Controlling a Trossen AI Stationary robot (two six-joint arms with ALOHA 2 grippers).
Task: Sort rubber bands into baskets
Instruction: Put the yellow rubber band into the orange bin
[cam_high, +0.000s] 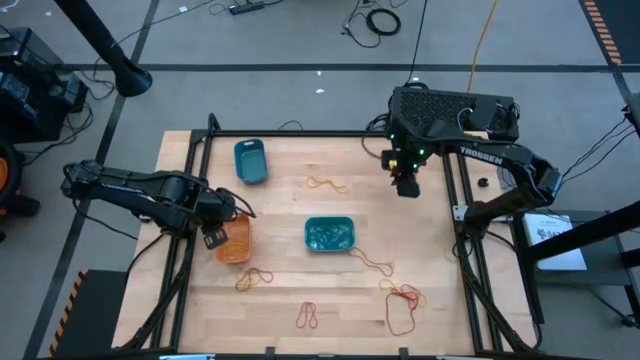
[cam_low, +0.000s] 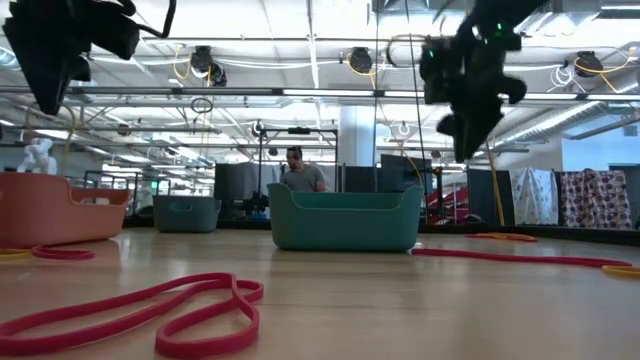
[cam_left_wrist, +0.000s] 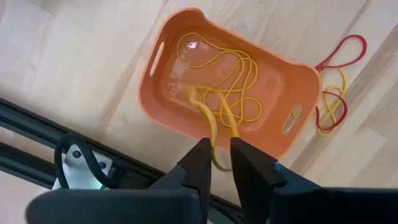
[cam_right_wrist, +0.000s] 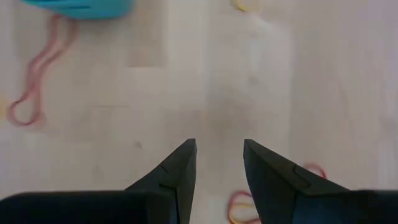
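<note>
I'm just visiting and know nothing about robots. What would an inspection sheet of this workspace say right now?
Surface: wooden table, bare between the items.
Job's things: orange basket holding yellow rubber bands; teal basket mid-table; blue basket toward the far side. Loose red and yellow bands lie on the near half, and one yellow band beyond the teal basket.
Clutter: a small black object on the wood at the right, outside the rail.
Grippers: left gripper above the orange basket, fingers slightly apart, a yellow band hanging between them. Right gripper open over bare wood, holding nothing.
Cables: black cables on the floor beyond the table.
Surroundings: a person stands far behind the table.
</note>
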